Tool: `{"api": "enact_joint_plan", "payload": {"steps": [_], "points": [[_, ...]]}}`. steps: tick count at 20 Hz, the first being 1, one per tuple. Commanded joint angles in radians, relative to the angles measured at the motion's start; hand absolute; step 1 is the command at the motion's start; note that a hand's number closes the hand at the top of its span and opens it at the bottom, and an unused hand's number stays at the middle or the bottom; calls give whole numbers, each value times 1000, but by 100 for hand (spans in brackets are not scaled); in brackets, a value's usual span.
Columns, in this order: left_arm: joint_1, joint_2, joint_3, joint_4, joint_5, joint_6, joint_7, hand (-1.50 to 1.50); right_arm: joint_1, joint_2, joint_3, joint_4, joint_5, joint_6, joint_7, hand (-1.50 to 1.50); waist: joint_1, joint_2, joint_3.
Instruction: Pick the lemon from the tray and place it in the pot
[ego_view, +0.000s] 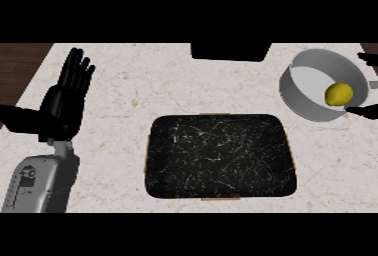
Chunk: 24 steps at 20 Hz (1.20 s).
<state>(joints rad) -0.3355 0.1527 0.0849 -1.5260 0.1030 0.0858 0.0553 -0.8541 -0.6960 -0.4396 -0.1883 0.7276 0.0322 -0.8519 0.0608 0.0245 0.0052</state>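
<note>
On the marble counter, the lemon lies in the far-right pot; left hand rests open, right hand unclear.

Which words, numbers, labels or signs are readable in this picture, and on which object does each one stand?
No readable text.
The left forearm bears small dark marks, too blurred to read.
The tray, pot and lemon carry no text.
</note>
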Motion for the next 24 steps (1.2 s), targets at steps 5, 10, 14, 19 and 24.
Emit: {"api": "enact_joint_plan", "payload": {"steps": [5,10,14,19,24], "points": [[24,10,8,-19,9,-14,-5,0,-62,-49,-150,78,-156,170,63,-150,-3,-1,0],[8,27,24,-8,23,-30,-1,0,-63,-119,-235,104,-245,282,110,-150,-1,4,1],[7,22,8,-21,14,-28,9,0,-20,-137,-288,96,-298,292,70,-150,7,10,4],[-15,3,14,-16,5,11,21,0,23,-198,-326,87,-338,368,56,-150,4,13,6],[11,4,1,-15,14,-22,5,0,77,-258,-360,85,-371,405,62,-150,4,21,10]]}}
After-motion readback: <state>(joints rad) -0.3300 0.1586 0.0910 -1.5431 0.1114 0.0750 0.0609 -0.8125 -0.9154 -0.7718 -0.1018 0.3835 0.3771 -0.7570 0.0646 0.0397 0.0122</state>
